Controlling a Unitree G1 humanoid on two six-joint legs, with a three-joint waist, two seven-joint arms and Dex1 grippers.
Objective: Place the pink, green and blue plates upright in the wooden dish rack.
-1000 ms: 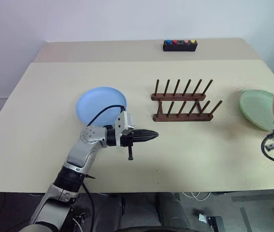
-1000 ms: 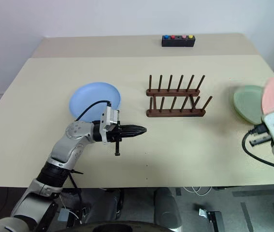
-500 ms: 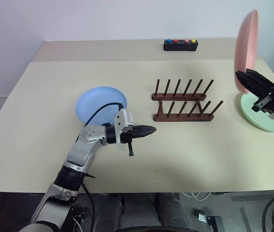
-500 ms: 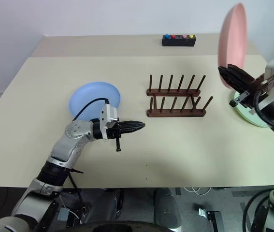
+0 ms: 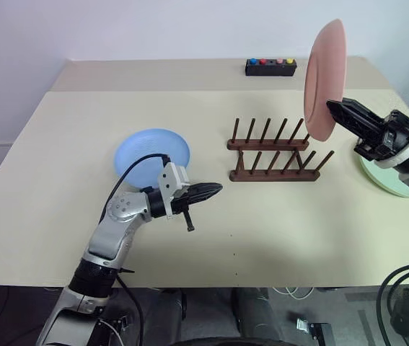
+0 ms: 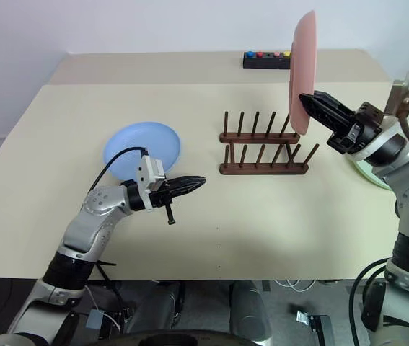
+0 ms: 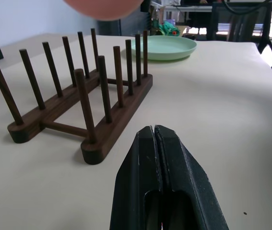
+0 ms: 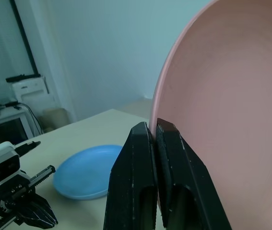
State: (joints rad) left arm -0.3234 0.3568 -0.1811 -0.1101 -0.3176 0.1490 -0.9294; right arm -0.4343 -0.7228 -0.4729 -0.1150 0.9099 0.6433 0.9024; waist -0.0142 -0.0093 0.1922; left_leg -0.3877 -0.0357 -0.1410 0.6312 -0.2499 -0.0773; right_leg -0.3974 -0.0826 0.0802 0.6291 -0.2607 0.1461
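The right gripper [image 6: 312,101] held the pink plate [image 5: 324,78] upright in the air, its two black fingers [image 8: 147,179] clamped on the plate's lower rim, with the plate standing edge-on above the right end of the wooden dish rack [image 5: 275,153] and clear of its pegs. The rack itself stood empty near the middle of the counter [image 5: 60,166], its two rails lying across the robot's view. The blue plate [image 5: 151,156] lay flat on the counter to the left of the rack, well apart from it. The green plate [image 7: 163,47] lay flat on the counter beyond the rack's right end, partly hidden behind the right arm in the head views. The left gripper [image 5: 217,190] hung low over the counter between the blue plate and the rack, pointing toward the rack, its fingers [image 7: 171,177] pressed together with nothing between them. A small black box with coloured buttons [image 5: 270,67] sat at the far edge of the counter.
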